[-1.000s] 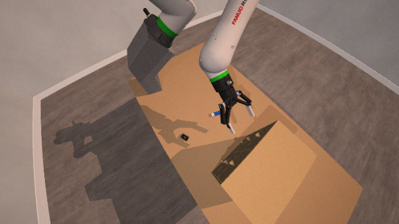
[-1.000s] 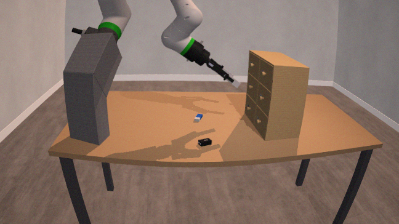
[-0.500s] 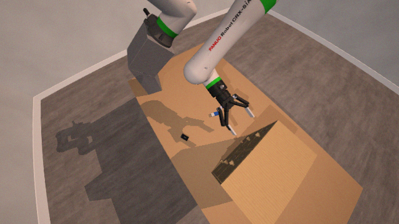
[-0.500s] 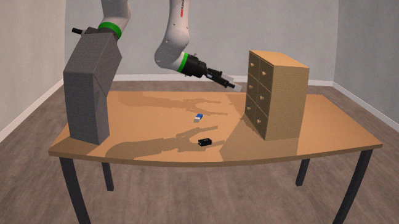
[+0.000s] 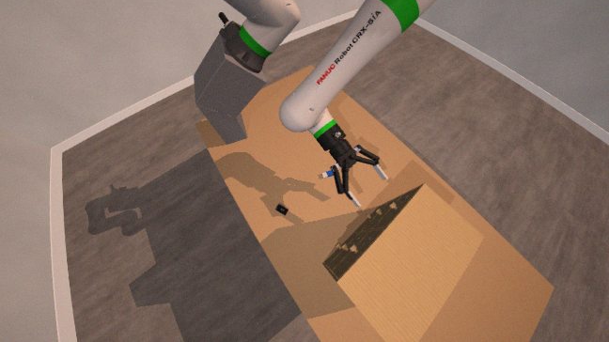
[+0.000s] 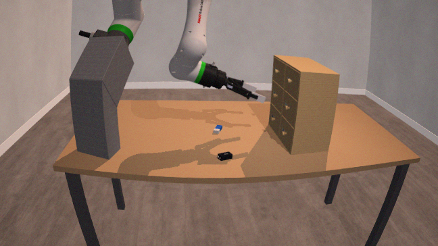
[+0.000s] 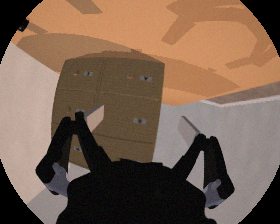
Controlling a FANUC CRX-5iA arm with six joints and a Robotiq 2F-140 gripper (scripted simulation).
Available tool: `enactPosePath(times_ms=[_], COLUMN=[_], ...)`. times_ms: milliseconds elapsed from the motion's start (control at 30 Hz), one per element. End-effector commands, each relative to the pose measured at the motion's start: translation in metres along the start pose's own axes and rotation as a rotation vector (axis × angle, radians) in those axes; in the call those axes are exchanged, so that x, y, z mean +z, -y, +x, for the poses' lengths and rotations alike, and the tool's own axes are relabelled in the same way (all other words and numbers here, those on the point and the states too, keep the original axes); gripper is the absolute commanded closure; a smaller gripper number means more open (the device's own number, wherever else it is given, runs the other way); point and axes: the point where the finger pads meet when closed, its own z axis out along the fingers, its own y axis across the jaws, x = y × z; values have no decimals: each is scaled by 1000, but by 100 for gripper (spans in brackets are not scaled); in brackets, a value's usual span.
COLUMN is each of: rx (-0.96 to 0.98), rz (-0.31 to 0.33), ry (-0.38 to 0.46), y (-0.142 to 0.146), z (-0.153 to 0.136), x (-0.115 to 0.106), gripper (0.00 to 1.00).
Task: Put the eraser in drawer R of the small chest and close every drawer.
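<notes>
The blue and white eraser (image 5: 327,174) (image 6: 217,129) lies on the table; it is not visible in the wrist view. The small chest (image 5: 409,261) (image 6: 314,113) (image 7: 122,100) stands upright, its front toward the robot. Its drawers, in two columns of three with small knobs, look pushed in. Small marked plates show on the front in the wrist view, but their letters are too small to read. My gripper (image 5: 370,192) (image 6: 257,93) (image 7: 141,117) is open and empty, in the air in front of the chest's upper part, fingers pointing forward and slightly down.
A small black block (image 5: 282,209) (image 6: 224,156) (image 7: 23,25) lies on the table (image 6: 375,140) nearer the edge that faces the exterior view. The grey robot pedestal (image 5: 226,87) (image 6: 91,113) stands at the far end from the chest.
</notes>
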Motion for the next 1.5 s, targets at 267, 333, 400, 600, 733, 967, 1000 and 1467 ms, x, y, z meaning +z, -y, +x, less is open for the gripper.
enactPosePath(times_ms=[267, 333, 400, 600, 733, 967, 1000, 1467], rx=[0, 0, 0, 0, 0, 0, 0, 0], rz=[0, 0, 0, 0, 0, 0, 0, 0], ry=[1, 1, 1, 1, 1, 1, 1, 1], y=[0, 0, 0, 0, 0, 0, 0, 0], z=[46, 51, 55, 74, 78, 78, 78, 78], x=[17, 19, 20, 27, 29, 29, 29, 29], gripper=[0, 0, 0, 0, 0, 0, 0, 0])
